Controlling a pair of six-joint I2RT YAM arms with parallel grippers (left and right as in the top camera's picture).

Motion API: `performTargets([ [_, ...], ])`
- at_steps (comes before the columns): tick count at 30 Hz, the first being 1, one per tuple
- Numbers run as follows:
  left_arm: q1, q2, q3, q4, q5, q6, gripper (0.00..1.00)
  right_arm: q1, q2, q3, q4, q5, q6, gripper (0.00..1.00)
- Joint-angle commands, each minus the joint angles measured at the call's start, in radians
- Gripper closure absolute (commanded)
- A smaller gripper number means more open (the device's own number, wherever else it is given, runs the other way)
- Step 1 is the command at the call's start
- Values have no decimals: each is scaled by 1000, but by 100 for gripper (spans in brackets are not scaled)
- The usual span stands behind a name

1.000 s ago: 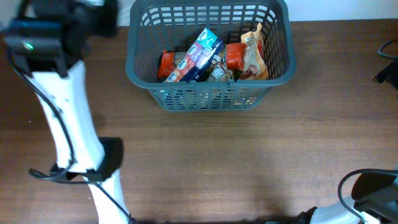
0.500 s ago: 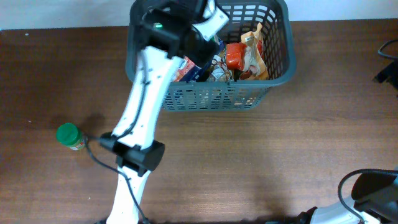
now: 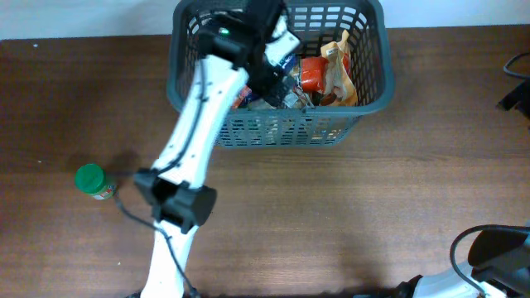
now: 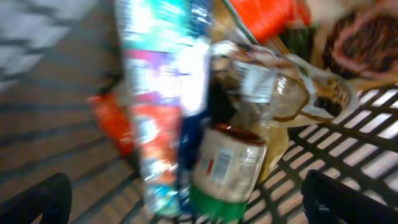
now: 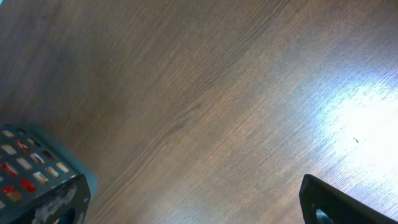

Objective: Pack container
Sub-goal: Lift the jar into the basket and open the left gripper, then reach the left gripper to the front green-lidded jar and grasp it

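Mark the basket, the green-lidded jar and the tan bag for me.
basket point(image 3: 281, 131), overhead view, on its front lattice wall.
green-lidded jar point(image 3: 90, 177), overhead view, on its lid.
tan bag point(image 3: 338, 79), overhead view, on the middle of the bag.

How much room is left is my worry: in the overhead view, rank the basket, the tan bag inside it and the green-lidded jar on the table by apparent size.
1. basket, by far the largest.
2. tan bag, though partly hidden.
3. green-lidded jar, smallest.
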Motion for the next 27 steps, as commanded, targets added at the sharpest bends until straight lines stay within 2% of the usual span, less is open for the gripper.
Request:
performTargets([
  [1, 111, -257, 70, 6, -54, -64, 1, -3, 2, -3, 0, 13, 11, 1],
  [5, 286, -383, 70, -11, -169, -184, 1, -3, 2, -3, 0, 13, 11, 1],
  [10, 582, -393, 50, -116, -165, -344, 0, -3, 2, -3, 0, 13, 11, 1],
  [12, 664, -366, 9, -167, -164, -414, 10, -3, 2, -3, 0, 13, 11, 2],
  [13, 690, -357, -25, -167, -139, -415, 15, -3, 2, -3, 0, 13, 11, 1],
  [15, 742, -338, -166, -165, -95, -423, 18, -3, 2, -3, 0, 13, 11, 1],
  [24, 856, -269, -652, -2, -92, -375, 18, -3, 2, -3, 0, 13, 11, 1],
  [25, 877, -261, -736, 31, -68, -323, 18, -3, 2, -3, 0, 13, 11, 1],
  [27, 888, -260, -806, 57, -68, -301, 17, -3, 2, -3, 0, 13, 11, 1],
])
